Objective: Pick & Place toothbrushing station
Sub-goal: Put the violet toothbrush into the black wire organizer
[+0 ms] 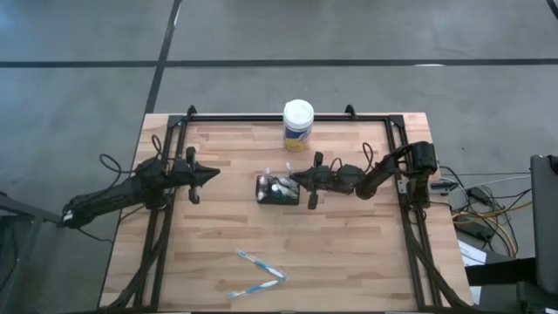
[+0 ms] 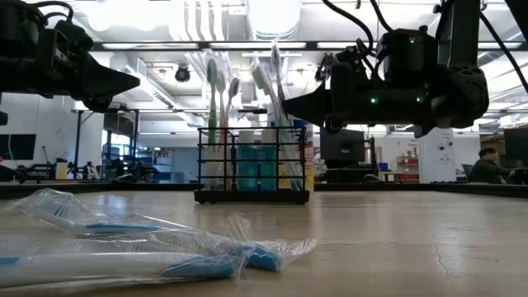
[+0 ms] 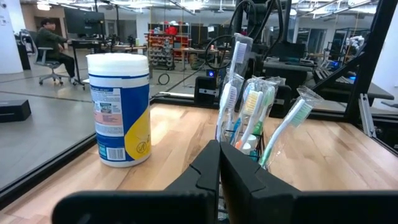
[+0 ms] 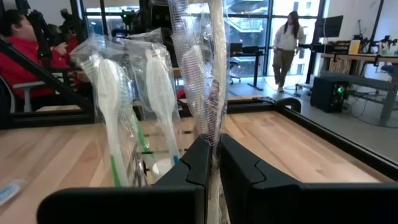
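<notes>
The right pincer [image 1: 301, 180] sits just beside the toothbrushing station [image 1: 277, 190] near the middle of the wooden counter [image 1: 349, 253], its fingers drawn narrow around a wrapped toothbrush [image 4: 211, 74] that stands up in its plastic sleeve between them; in the right wrist view the sleeve runs straight through the slim gap in the jaws. The station, a small black wire caddy [image 2: 252, 169], stands upright on the counter, filled with other wrapped brushes and tubes. The left pincer [image 1: 214, 174] hangs above the counter well apart from the station, pointing toward it, fingers pressed together and holding nothing. Beyond the right pincer, toward the counter's far edge, stands a white-lidded canister [image 1: 298, 125]. Two loose wrapped toothbrushes [image 1: 260, 265] lie near the front edge, well away from both pincers.
</notes>
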`<state>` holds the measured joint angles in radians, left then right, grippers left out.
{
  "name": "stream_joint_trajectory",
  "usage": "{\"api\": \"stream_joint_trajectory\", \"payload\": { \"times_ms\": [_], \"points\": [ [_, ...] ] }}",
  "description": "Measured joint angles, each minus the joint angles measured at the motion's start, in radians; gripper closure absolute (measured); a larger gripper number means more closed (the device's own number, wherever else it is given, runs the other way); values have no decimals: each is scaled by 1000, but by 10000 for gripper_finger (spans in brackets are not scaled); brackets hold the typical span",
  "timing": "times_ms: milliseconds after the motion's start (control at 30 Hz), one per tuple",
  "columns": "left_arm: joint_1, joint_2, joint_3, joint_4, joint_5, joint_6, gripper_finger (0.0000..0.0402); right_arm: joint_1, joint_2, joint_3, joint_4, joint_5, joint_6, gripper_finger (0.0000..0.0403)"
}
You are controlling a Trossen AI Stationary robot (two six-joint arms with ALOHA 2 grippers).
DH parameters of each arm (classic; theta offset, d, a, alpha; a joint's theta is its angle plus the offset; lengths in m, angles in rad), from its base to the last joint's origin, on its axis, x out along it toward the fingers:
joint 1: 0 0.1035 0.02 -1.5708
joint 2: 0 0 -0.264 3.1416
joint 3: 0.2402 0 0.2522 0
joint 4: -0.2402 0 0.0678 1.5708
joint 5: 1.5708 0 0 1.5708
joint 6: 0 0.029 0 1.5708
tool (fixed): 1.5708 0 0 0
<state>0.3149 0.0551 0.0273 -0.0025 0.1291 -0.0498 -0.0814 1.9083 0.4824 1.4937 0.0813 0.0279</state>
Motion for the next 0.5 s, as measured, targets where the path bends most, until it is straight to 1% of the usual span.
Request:
{"api": "stream_joint_trajectory", "payload": {
  "times_ms": [200, 500],
  "points": [
    [0, 0, 0, 0, 0, -3, 388, 0, -2, 0, -1, -1, 38, 378],
    [0, 0, 0, -5, 0, -15, 388, 0, -2, 0, -1, -3, 60, 323]
  ]
}}
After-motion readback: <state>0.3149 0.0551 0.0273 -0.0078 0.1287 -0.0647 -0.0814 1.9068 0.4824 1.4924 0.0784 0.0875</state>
